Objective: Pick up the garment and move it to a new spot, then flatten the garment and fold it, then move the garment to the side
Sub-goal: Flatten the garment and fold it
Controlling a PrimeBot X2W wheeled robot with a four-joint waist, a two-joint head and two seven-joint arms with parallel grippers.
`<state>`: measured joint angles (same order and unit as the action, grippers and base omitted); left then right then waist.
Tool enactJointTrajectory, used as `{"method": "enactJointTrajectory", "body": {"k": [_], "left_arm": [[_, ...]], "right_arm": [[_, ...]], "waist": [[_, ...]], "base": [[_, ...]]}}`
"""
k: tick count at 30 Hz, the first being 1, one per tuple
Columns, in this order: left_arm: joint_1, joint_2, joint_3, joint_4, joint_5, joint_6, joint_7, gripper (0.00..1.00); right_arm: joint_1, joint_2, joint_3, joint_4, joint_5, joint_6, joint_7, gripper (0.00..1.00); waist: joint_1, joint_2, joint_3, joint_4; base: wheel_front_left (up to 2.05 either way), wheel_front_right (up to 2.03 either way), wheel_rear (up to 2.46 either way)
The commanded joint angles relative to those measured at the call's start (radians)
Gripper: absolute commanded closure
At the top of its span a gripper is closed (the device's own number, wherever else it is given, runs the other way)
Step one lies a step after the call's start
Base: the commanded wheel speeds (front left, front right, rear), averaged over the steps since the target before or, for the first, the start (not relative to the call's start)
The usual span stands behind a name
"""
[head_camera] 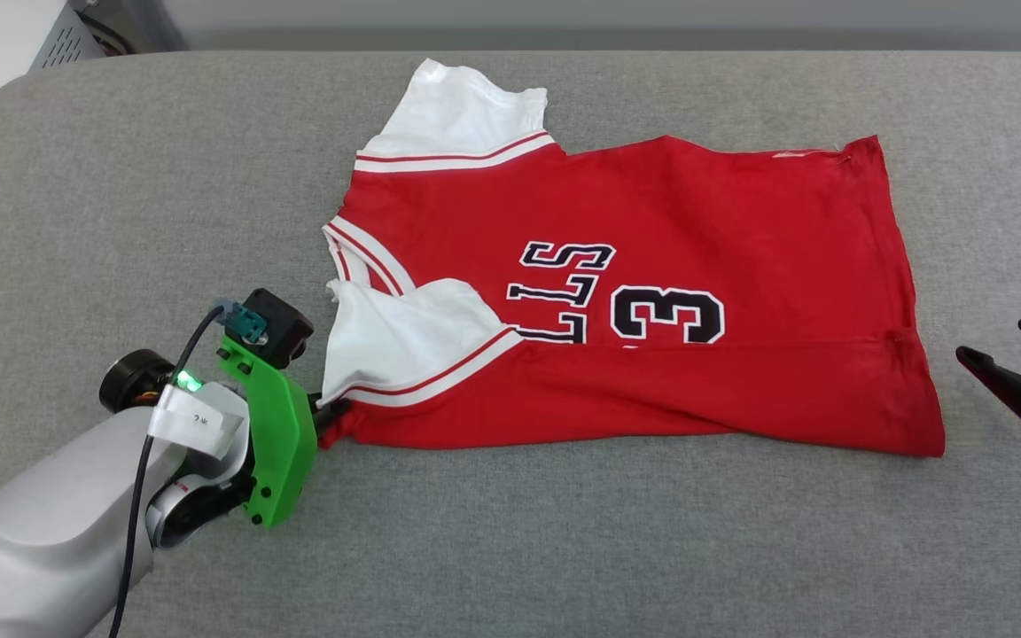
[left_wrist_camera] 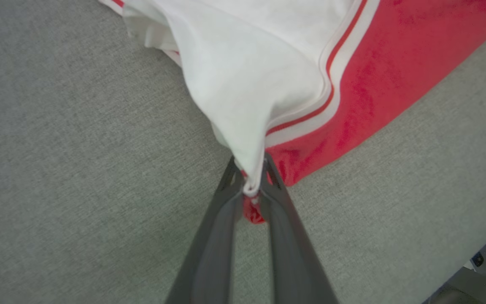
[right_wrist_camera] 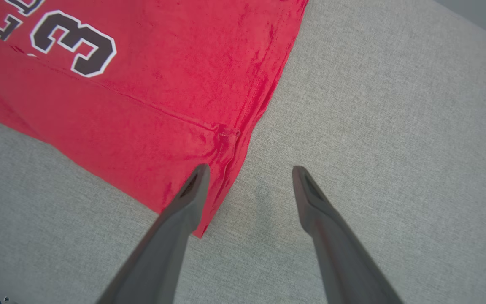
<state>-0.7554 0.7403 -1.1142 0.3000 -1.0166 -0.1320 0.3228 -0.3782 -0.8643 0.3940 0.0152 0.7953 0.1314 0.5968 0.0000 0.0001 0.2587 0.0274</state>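
Left arm reaches in from 8 o'clock of the head view, the left gripper (head_camera: pixel 333 415) pinching the garment (head_camera: pixel 697 221), which lies half-folded at the centre of the grey table (head_camera: pixel 564 549). The left wrist view shows white sleeve and red cloth clamped between its fingers (left_wrist_camera: pixel 213 236). At 3 o'clock, the right gripper (head_camera: pixel 1011 350) hovers spread, and its wrist view shows one finger over the hem corner.

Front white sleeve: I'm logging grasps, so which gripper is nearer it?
Left. The left gripper pinches the sleeve at its corner, jaws shut; right gripper hangs open by the hem.
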Motion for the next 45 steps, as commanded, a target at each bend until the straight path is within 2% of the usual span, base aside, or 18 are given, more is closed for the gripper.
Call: {"method": "enactJointTrajectory", "body": {"k": [1, 7, 12, 15, 20, 21, 22, 26, 32, 37, 45], "left_arm": [[-0.026, -0.004, -0.005, -0.002, 0.016, 0.001, -0.011, 1.0], [-0.062, -0.017, -0.023, 0.0, 0.039, 0.001, -0.037, 1.0], [-0.088, -0.03, -0.038, 0.006, 0.05, 0.001, -0.054, 1.0], [-0.092, -0.046, -0.043, 0.023, 0.049, 0.001, -0.072, 1.0], [-0.085, -0.056, -0.058, 0.048, 0.047, 0.001, -0.097, 1.0], [-0.08, -0.055, -0.062, 0.053, 0.046, 0.001, -0.103, 1.0], [-0.076, -0.054, -0.066, 0.057, 0.045, 0.001, -0.107, 1.0], [-0.051, -0.045, -0.075, 0.071, 0.027, 0.001, -0.125, 1.0], [-0.02, 0.002, -0.071, 0.064, 0.008, 0.002, -0.154, 1.0], [0.012, 0.045, -0.069, -0.003, -0.005, 0.031, -0.151, 1.0], [0.114, 0.134, -0.084, -0.163, -0.025, 0.107, -0.149, 1.0]], "right_arm": [[-0.021, 0.007, 0.009, 0.004, 0.008, -0.001, 0.018, 0.0], [-0.025, 0.065, 0.056, 0.082, -0.013, -0.001, 0.042, 0.0], [-0.009, 0.125, 0.071, 0.188, -0.017, -0.001, 0.003, 0.0], [0.023, 0.143, 0.132, 0.242, -0.041, -0.001, -0.001, 0.0], [0.053, 0.174, 0.189, 0.289, -0.005, -0.001, -0.014, 0.02], [0.051, 0.177, 0.193, 0.295, 0.002, -0.001, -0.023, 0.72], [0.048, 0.177, 0.194, 0.298, 0.006, -0.001, -0.036, 1.0], [0.034, 0.164, 0.187, 0.306, 0.012, -0.001, -0.11, 1.0], [0.038, 0.134, 0.147, 0.253, 0.014, -0.001, -0.196, 1.0], [0.089, 0.107, 0.093, 0.174, 0.021, -0.001, -0.221, 1.0], [0.242, 0.096, -0.005, 0.052, 0.008, -0.001, -0.21, 1.0]], "waist": [[0.0, -0.0001, 0.012, 0.011], [0.0, -0.0001, 0.044, 0.031], [0.0, -0.0001, 0.067, 0.049], [0.0, -0.0001, 0.072, 0.054], [0.0, -0.0001, 0.068, 0.046], [0.0, -0.0001, 0.064, 0.042], [0.0, -0.0001, 0.06, 0.039], [0.0, -0.0001, 0.033, 0.026], [0.0, -0.0001, -0.03, 0.015], [0.0, -0.0001, -0.075, 0.013], [0.0, -0.0001, -0.119, 0.012]], "base": [[0.0, 0.0, 0.0], [0.0, 0.0, 0.0], [0.0, 0.0, 0.0], [0.0, 0.0, 0.0], [0.0, 0.0, 0.0], [0.0, 0.0, 0.0], [0.0, 0.0, 0.0], [0.0, 0.0, 0.0], [0.0, 0.0, 0.0], [0.0, 0.0, 0.0], [0.0, 0.0, 0.0]]}}
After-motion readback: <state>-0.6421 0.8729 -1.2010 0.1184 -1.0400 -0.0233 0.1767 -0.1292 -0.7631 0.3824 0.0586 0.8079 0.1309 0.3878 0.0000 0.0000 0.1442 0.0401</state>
